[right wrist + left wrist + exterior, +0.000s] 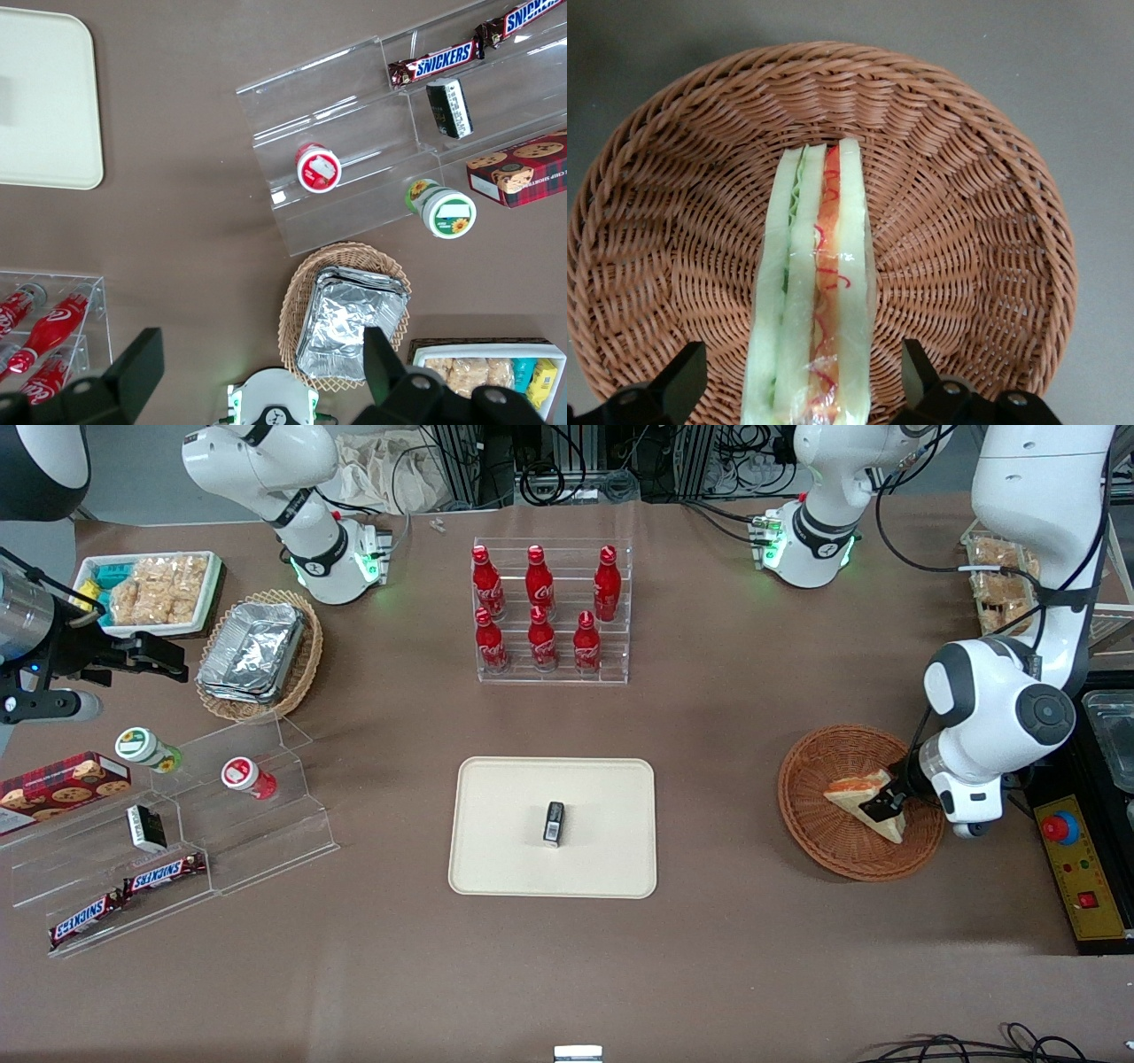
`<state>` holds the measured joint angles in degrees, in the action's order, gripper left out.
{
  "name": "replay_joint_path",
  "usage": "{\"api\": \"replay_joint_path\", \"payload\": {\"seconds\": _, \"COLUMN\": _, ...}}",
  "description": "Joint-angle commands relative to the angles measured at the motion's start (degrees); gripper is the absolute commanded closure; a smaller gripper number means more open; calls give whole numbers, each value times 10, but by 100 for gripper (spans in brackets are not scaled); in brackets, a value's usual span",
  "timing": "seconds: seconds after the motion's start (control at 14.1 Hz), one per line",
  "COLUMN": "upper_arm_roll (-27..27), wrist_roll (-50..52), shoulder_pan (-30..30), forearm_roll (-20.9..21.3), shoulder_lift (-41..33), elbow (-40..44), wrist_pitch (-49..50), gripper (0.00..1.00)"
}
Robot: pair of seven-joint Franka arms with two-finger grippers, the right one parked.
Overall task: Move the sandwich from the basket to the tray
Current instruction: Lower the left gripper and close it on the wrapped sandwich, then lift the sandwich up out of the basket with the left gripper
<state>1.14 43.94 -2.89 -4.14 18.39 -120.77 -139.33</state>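
My gripper (882, 806) is down in the wicker basket (811, 815), fingers (678, 381) spread either side of the sandwich (819, 292), not yet clamped. Sandwich is unlifted. Remaining: grasp, carry, set on the cream tray (496, 850), which holds a small dark packet (554, 822).

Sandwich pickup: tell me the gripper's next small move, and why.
Probably close the fingers. The gripper is down in the basket, open, with one finger on each side of the sandwich and a gap on both sides, so nothing is held yet. The tray waits toward the table's middle.
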Motion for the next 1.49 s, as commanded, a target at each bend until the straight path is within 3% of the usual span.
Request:
{"api": "replay_joint_path", "payload": {"seconds": 0.0, "upper_arm_roll": 0, "wrist_roll": 14, "shoulder_pan": 2, "forearm_roll": -4, "shoulder_lift": -1, "elbow": -13, "wrist_pitch": -24, "gripper": 27}}
{"api": "replay_joint_path", "payload": {"seconds": 0.14, "upper_arm_roll": 0, "wrist_roll": 15, "shoulder_pan": 2, "forearm_roll": -4, "shoulder_lift": -2, "elbow": -13, "wrist_pitch": -24, "gripper": 56}}
{"api": "replay_joint_path", "payload": {"seconds": 0.28, "upper_arm_roll": 0, "wrist_roll": 25, "shoulder_pan": 2, "forearm_roll": -4, "shoulder_lift": -8, "elbow": -10, "wrist_pitch": -13, "gripper": 72}}
{"api": "replay_joint_path", "payload": {"seconds": 0.43, "upper_arm_roll": 0, "wrist_roll": 21, "shoulder_pan": 2, "forearm_roll": -4, "shoulder_lift": -28, "elbow": 6, "wrist_pitch": 37, "gripper": 73}}
{"api": "replay_joint_path", "payload": {"seconds": 0.78, "upper_arm_roll": 4, "wrist_roll": 16, "shoulder_pan": 5, "forearm_roll": -4, "shoulder_lift": -78, "elbow": 126, "wrist_pitch": 246, "gripper": 89}}
{"api": "replay_joint_path", "payload": {"seconds": 1.06, "upper_arm_roll": 7, "wrist_roll": -15, "shoulder_pan": 11, "forearm_roll": -3, "shoulder_lift": -82, "elbow": 205, "wrist_pitch": 337, "gripper": 98}}
{"api": "replay_joint_path", "payload": {"seconds": 1.42, "upper_arm_roll": 23, "wrist_roll": -64, "shoulder_pan": 11, "forearm_roll": 6, "shoulder_lift": -79, "elbow": 288, "wrist_pitch": 454, "gripper": 98}}
